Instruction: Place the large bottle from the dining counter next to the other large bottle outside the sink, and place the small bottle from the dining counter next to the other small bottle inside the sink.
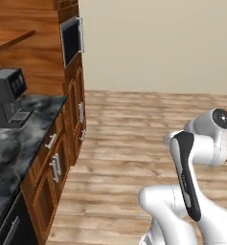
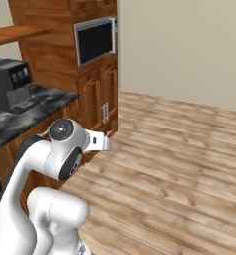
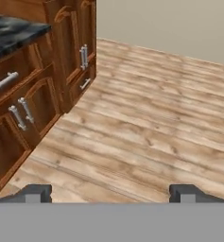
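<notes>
Left base view, far left: dark coffee machine [image 1: 7,95] stands on the marbled table [image 1: 9,148] with wood cabinet doors [image 1: 55,167] and metal handles below it. A wooden shelf [image 1: 12,42] runs above the machine. Right of that, a tall wood cabinet [image 1: 74,91] carries a built-in dark oven [image 1: 71,40]. Plank floor [image 1: 129,143] fills the middle, beige wall [image 1: 158,43] behind. White arm [image 1: 201,158] folded at lower right, elbow up.

Right base view: same coffee machine on the table at left, the shelf above it, oven in the tall cabinet at top centre, arm at lower left, open floor to the right.

Hand view: table edge and cabinet doors on the left, floor ahead and to the right. Hand [image 3: 111,194] is spread wide, fingertips [image 3: 35,193] far apart at the bottom corners, nothing between them, pointing down and forward at bare floor.

Task items: none of the bottles, the dining counter or the sink can be seen from here, so I can't tell where they sit.
</notes>
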Robot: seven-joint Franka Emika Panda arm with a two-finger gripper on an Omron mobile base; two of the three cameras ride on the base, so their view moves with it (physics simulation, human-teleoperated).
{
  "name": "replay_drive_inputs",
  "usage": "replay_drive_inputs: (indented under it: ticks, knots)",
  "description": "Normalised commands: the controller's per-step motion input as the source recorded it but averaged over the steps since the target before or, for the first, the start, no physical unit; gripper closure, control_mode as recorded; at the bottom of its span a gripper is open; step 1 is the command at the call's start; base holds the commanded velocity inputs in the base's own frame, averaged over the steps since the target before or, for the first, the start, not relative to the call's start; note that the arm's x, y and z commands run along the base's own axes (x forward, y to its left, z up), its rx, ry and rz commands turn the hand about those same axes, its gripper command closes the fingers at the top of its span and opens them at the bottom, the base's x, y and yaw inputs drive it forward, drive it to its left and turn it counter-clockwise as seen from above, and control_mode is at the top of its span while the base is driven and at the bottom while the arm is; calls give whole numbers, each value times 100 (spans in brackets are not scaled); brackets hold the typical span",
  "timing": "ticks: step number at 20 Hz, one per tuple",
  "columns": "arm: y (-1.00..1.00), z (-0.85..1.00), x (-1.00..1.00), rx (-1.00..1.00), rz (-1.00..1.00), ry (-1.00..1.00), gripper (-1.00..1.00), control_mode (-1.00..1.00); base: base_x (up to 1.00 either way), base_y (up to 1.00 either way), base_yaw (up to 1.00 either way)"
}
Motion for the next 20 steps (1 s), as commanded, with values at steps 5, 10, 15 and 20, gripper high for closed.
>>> replay_drive_inputs:
  ticks: [5, 10, 15, 20]
  knots:
    - [0, 0, 0, 0, 0, 0, -100, 100, 95, -28, -51]
    - [0, 0, 0, 0, 0, 0, -100, 100, 99, -28, -46]
    - [0, 0, 0, 0, 0, 0, -100, 100, 100, -25, -46]
    - [0, 0, 0, 0, 0, 0, -100, 100, 99, -19, -49]
